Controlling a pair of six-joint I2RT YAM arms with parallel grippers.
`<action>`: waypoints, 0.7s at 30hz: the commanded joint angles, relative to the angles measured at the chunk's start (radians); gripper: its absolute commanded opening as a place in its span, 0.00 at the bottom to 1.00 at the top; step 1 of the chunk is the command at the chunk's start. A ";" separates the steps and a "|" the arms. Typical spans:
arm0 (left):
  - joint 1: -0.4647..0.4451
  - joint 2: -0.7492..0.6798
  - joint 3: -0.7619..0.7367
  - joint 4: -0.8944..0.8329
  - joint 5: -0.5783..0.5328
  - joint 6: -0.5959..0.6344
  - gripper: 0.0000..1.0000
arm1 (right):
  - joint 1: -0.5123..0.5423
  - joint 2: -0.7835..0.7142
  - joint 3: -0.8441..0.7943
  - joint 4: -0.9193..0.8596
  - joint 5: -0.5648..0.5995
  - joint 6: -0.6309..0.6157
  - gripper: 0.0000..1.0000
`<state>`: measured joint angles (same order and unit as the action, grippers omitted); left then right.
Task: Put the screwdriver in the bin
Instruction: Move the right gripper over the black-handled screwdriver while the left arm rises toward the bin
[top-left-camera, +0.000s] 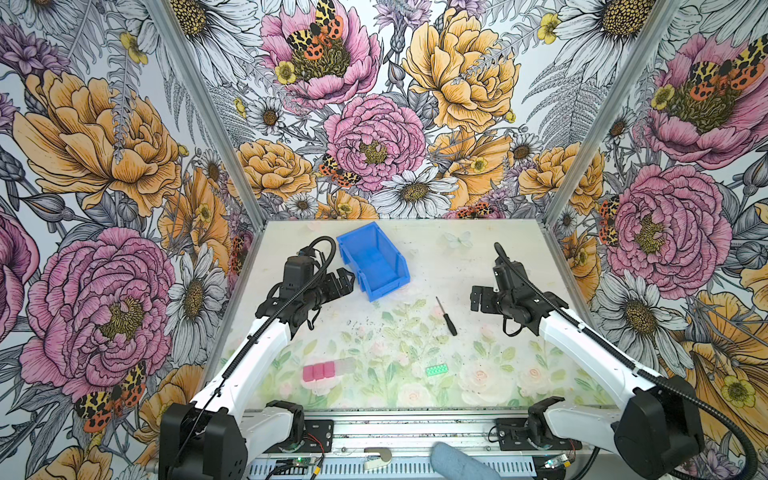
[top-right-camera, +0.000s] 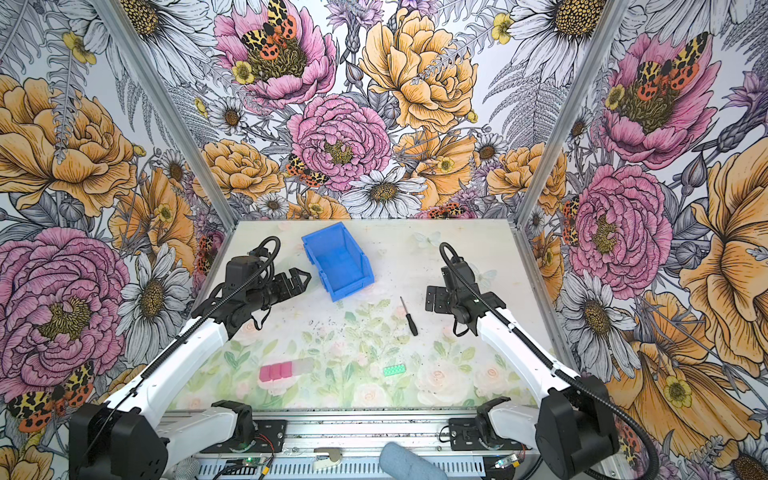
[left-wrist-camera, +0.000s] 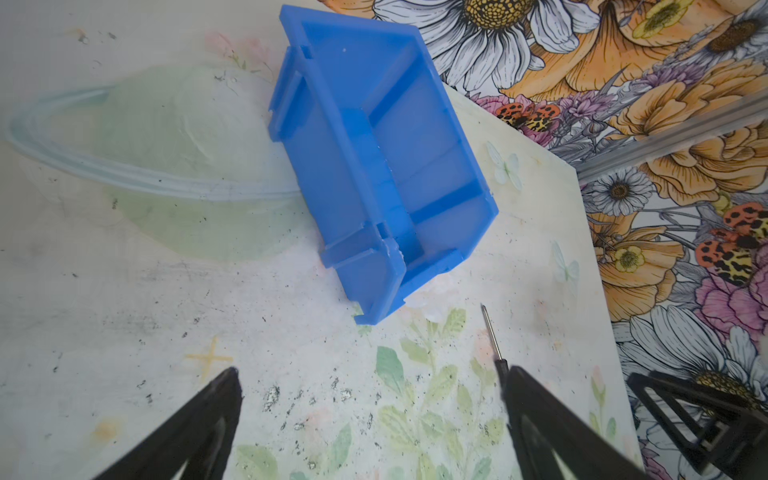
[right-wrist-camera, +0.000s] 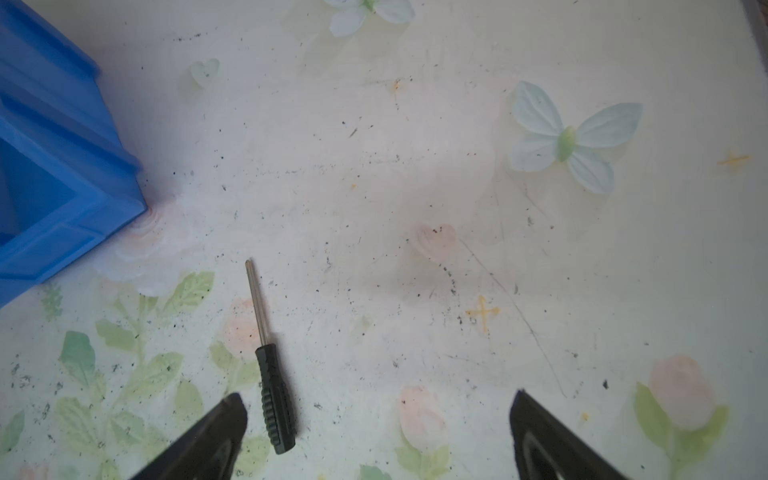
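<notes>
On the flower-printed bench (top-left-camera: 457, 257), a row of pink blocks (top-left-camera: 319, 371) lies near the front at left, with what may be a clear piece at its right end, though the top views are too soft to be sure; behind it the left claw (top-left-camera: 345, 281) stands just beside the bin's left wall, its fingers (left-wrist-camera: 208, 415) spread wide and holding nothing; the blue bin (top-left-camera: 374, 259) sits upright towards the back, its open top up and its lowered lip facing the front; a small green studded brick (top-left-camera: 436, 369) rests near the front edge; the screwdriver (top-left-camera: 446, 316) lies flat on the bench outside the bin, just right of its front corner, shaft pointing back and black handle (right-wrist-camera: 276, 409) towards the front; the right claw (top-left-camera: 474, 299) is near it, jaws wide and gripping nothing.
</notes>
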<state>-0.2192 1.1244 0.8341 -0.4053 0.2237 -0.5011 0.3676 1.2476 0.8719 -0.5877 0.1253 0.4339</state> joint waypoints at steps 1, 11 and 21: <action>-0.034 -0.037 -0.019 -0.026 0.082 -0.023 0.99 | 0.047 0.052 0.048 -0.013 -0.003 -0.018 1.00; -0.157 -0.086 -0.093 -0.025 0.133 -0.031 0.99 | 0.126 0.181 0.052 0.033 -0.056 -0.018 0.97; -0.273 -0.109 -0.106 -0.003 0.079 -0.062 0.99 | 0.140 0.303 0.058 0.107 -0.108 -0.017 0.87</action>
<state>-0.4759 1.0344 0.7334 -0.4225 0.3294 -0.5457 0.4992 1.5276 0.8997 -0.5259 0.0349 0.4244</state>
